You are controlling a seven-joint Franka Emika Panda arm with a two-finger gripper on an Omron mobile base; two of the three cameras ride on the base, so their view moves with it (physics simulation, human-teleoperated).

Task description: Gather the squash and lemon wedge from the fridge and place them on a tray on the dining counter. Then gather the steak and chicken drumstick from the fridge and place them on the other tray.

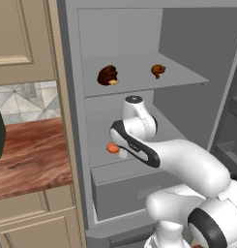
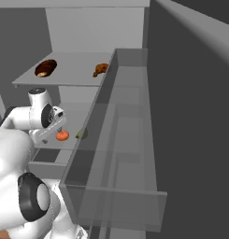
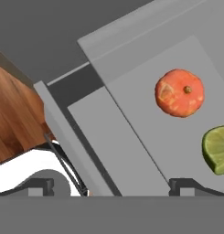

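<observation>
Clearly the job is at its very start, as far as these views let one judge: the fridge [image 1: 187, 43] stands open, and all four foods appear to lie on its shelves. On the upper shelf, the dark brown steak [image 1: 107, 75] rests near the left edge and the chicken drumstick [image 1: 158, 70] sits toward the middle, well apart from it. On the lower shelf the round orange squash [image 3: 179, 93] lies near the front edge, with the lemon wedge [image 3: 218, 149] just beside it; whether the two touch is hard to tell from the right base view, though the hand view shows a gap between them. The gripper [image 3: 113, 185] hovers above that lower shelf with its jaws spread wide and nothing between them, looking down on the shelf's left part, so the squash lies off to one side of its line. Neither tray nor the dining counter can be checked here, so nothing counts as delivered. Still ahead, by my reckoning: centring over the squash, grasping it, and every carry after that.
</observation>
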